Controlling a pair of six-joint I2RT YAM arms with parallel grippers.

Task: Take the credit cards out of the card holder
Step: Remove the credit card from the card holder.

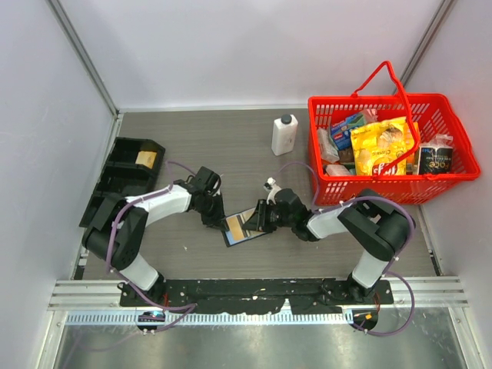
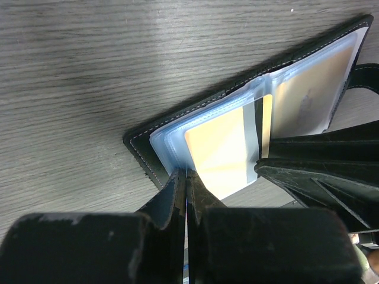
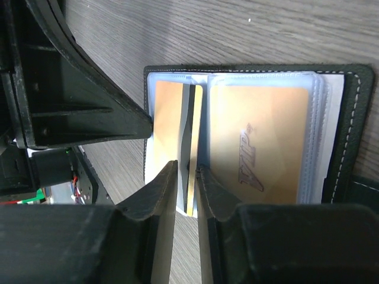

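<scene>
The black card holder (image 1: pixel 242 228) lies open on the table between my two grippers. Its clear sleeves hold yellowish-orange credit cards (image 3: pixel 260 142). My left gripper (image 1: pixel 217 221) is at the holder's left edge; in the left wrist view its jaws (image 2: pixel 188 174) are shut on the edge of a clear sleeve, beside an orange card (image 2: pixel 222 148). My right gripper (image 1: pixel 258 219) is at the holder's right side. In the right wrist view its jaws (image 3: pixel 187 168) are nearly closed on a yellowish card (image 3: pixel 190 195) that lies flat in its sleeve at the fold.
A red shopping basket (image 1: pixel 430 181) full of packets stands at the back right. A white bottle (image 1: pixel 284 134) stands behind the holder. A black compartment tray (image 1: pixel 123 181) lies along the left wall.
</scene>
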